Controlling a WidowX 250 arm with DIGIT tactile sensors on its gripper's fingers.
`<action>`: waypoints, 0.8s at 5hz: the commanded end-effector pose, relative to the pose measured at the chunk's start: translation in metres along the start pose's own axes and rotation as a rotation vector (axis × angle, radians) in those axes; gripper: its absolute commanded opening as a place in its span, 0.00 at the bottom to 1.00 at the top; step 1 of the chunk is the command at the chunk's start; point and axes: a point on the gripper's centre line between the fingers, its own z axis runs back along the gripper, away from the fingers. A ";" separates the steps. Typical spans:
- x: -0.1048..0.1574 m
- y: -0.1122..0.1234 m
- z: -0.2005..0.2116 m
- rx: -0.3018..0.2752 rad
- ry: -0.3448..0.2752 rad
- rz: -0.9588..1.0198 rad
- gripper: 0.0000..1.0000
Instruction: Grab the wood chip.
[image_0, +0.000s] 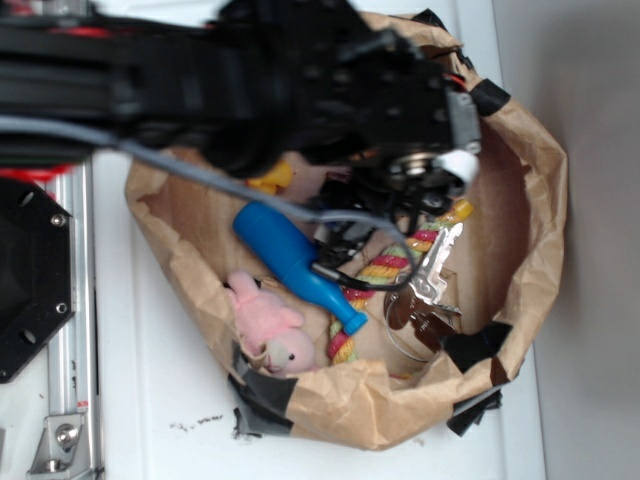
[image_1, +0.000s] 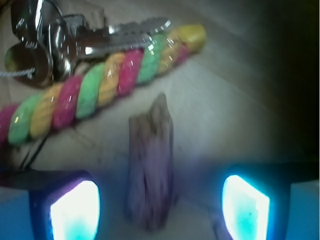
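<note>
Wrist view: tool (image_1: 160, 200) spread wide, straddling wood chip (image_1: 150, 165) lying flat; approach step, next descend and clench.

Setting: robot test bench, lab-type. You see a plain white tabletop (image_0: 180, 400) beside a bare grey wall (image_0: 600, 150), with an aluminium rail (image_0: 70, 330) and a black mounting plate (image_0: 30, 290) bolted along its edge. The work area is a taped brown paper bin (image_0: 530, 170) (edges rolled down, patched with black tape), stocked with mixed household oddments: keys (image_0: 432, 272), coloured rope (image_1: 105, 87), pink plush toy (image_0: 265, 325), blue bottle (image_0: 295, 262).
</note>
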 end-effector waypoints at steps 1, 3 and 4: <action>0.008 0.022 -0.015 0.020 0.026 -0.005 1.00; -0.005 0.026 0.003 0.081 0.006 0.012 0.00; -0.007 0.030 0.006 0.071 -0.001 0.030 0.00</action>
